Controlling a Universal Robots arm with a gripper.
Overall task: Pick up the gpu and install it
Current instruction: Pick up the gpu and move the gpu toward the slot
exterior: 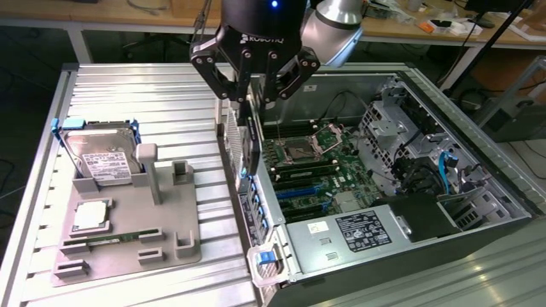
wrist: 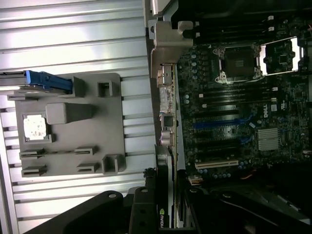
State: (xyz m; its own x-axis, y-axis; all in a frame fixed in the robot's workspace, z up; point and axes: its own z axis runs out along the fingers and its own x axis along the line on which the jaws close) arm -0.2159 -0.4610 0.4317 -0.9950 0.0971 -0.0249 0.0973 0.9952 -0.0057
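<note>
Exterior view. We see the gripper hanging above the tabletop with its two fingers clenched on the upper end of the gpu. The card hangs upright and edge-on, a thin dark strip. It is in the air, just over the wall of the open computer case that faces the grey holder plate. Whether its lower end touches that wall we cannot tell. The case lies toward the tabletop's edge at the exterior view's right, with the motherboard, the bare processor socket and the labelled power supply exposed. The holder plate lies toward the edge at the exterior view's left. It carries the hard drive in its blue-tabbed carrier, a processor chip and a narrow memory stick

Wrist view. We look down along the gripper, whose dark fingers close on the gpu; a small green logo shows on the card. Beyond it runs the rest of the card with its silvery parts, over the case wall. The motherboard and its socket lie on one side of that wall. On the other side lies the holder plate on the ribbed tabletop, with the processor chip and the blue carrier of the hard drive
</note>
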